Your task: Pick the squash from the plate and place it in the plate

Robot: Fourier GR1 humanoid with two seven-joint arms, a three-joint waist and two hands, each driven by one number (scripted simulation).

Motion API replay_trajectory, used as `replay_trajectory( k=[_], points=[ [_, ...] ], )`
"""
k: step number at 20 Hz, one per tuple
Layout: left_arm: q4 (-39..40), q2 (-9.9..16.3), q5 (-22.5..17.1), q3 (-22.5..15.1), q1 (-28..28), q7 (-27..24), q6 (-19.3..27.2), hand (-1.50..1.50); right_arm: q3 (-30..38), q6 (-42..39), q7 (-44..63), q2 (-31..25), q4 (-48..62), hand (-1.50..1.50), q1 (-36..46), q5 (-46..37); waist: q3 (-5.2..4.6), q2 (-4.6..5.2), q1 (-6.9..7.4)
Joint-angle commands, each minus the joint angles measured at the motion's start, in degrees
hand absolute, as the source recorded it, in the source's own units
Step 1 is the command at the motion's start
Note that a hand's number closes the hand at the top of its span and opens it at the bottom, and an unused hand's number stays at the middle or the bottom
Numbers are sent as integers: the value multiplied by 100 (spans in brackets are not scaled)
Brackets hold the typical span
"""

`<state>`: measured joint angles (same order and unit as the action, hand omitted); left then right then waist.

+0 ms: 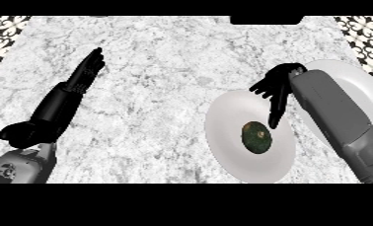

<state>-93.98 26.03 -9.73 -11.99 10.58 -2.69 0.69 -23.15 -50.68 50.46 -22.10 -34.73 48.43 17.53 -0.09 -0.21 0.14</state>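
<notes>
At far left, the robot's left hand (69,89) rests open, fingers straight, over bare marble. Right of centre, a white plate (226,136) carries the dark green squash (256,137), lying just right of the plate's middle. The right hand (277,88) hangs above that plate's upper right rim, fingers drooping and relaxed, one reaching down beside the squash, holding nothing. Its grey forearm crosses a second white plate (342,74) at the right edge, hiding much of it. The surface (167,72) is grey-veined white marble; patterned tile shows in both upper corners.
</notes>
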Motion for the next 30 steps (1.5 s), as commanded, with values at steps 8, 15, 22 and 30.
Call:
replay_trajectory(
  k=[8,15,22,30],
  points=[
    [-150,-86,157,125,-19,99,-153,0,-291,-455,365,177,-169,-150,-575,-71,9,12,15],
    [-197,-139,202,193,-134,104,-122,0,-598,-416,624,335,-557,-150,-1041,133,4,-17,-15],
    [85,-51,34,438,68,63,-400,0,-772,-241,554,344,-951,-150,-1214,67,4,8,-37],
    [-167,-94,148,422,-61,251,-343,0,-984,-151,-138,246,-2096,150,-1884,-455,9,-14,-65]
  ],
)
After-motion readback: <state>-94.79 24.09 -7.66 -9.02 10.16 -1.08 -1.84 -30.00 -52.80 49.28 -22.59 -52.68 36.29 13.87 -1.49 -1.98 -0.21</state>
